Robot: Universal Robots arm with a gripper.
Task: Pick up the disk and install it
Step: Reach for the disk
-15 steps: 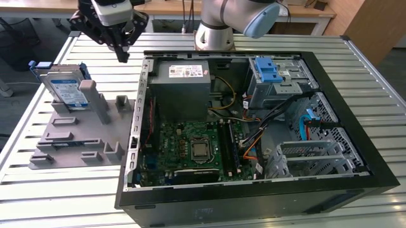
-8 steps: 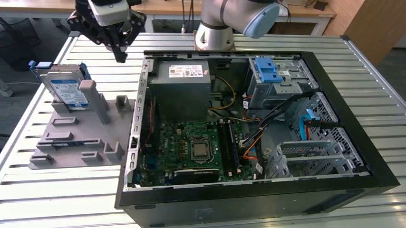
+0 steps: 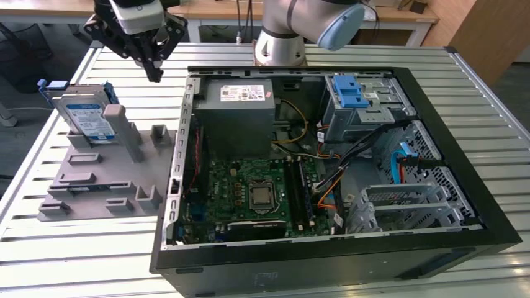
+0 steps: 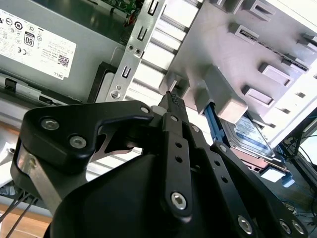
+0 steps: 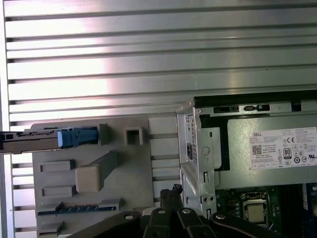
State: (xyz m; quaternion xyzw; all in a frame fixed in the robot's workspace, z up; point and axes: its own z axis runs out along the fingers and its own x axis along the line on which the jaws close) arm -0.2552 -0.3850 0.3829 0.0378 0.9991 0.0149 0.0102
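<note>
- Your tool [image 3: 155, 74] has its two black fingers pressed together into a single point, and it is carrying nothing. You can see the same closed tip in both wrist views [image 4: 172, 101] [image 5: 171, 192].
- The disk, a flat silver-grey metal drive with a white-and-blue label in a blue plastic carrier [image 3: 89, 119], stands on edge in a slot of the grey plastic holding fixture [image 3: 108, 180]. It is at the exterior view's left, outside the open black computer case [image 3: 463, 186], and not yet picked up.
- The arm reaches out from its base at the far side of the slatted metal counter [image 3: 83, 248]. Its wrist is turned so the tool points straight down, hanging above the strip between the fixture and the case wall, clear of the disk.
- Risk, as I judge it: with the fingers closed like this, a descent onto the disk would jab its top edge and could tip it out of the slot (it leans there with little holding it).
- A second risk is the case's metal side rail, which sits close to the fingertips in the second wrist view; a sideways drift could clip it.
- Don't mistake the grey metal power-supply box [image 3: 236, 112] or the blue plastic latch [image 3: 352, 93] for the target.
</note>
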